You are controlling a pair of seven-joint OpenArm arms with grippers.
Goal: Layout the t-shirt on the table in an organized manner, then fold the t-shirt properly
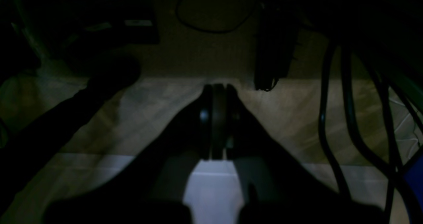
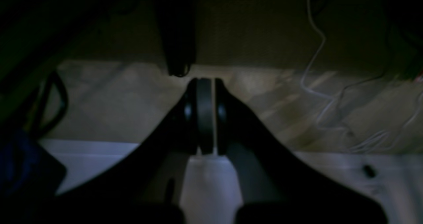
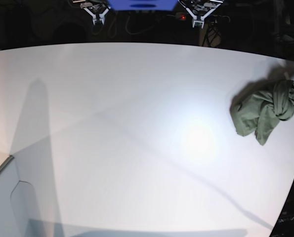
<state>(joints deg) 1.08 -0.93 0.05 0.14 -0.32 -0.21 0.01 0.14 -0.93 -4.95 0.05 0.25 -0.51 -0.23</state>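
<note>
Base view shows us the t-shirt (image 3: 267,109) lying crumpled in a heap near the right edge of the white tabletop (image 3: 127,138), well away from both arms. At our wrists, the left gripper (image 1: 218,95) has its jaws pressed together on nothing, and the right gripper (image 2: 206,88) likewise, above a dim floor.

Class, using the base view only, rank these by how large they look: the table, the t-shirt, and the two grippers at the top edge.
1. table
2. t-shirt
3. left gripper and right gripper: they look alike, and being farthest from the camera makes them look small, so I leave them unranked.
</note>
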